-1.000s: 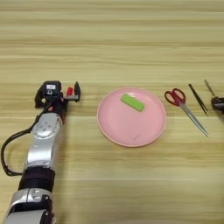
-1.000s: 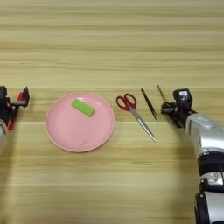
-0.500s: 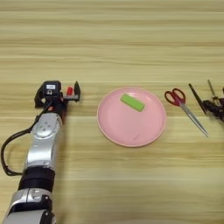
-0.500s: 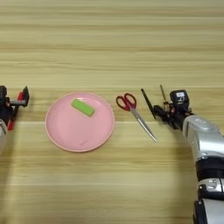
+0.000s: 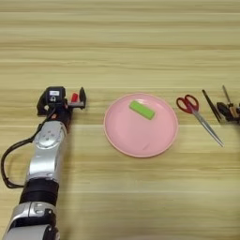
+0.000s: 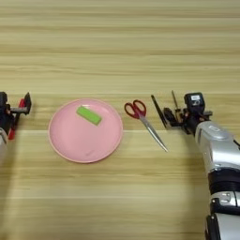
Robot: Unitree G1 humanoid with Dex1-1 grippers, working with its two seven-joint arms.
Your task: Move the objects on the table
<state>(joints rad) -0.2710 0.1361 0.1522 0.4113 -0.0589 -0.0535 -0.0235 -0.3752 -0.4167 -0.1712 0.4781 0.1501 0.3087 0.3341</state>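
Two grippers low on the light wooden bench (image 5: 122, 42): left gripper (image 5: 78, 99) fingers spread wide beside the round pink plate (image 5: 140, 140) holding a flat lime-green block (image 5: 141, 109). Right gripper (image 6: 172, 118) sits at the thin black pointed tool (image 6: 158, 111) near red-handled scissors (image 6: 143, 119); finger state unclear.

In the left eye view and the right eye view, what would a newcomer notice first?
The pink plate in the middle of the table, with a lime-green block lying on it. Right of it lie red-handled scissors, and the right pincer sits at a thin black tool.
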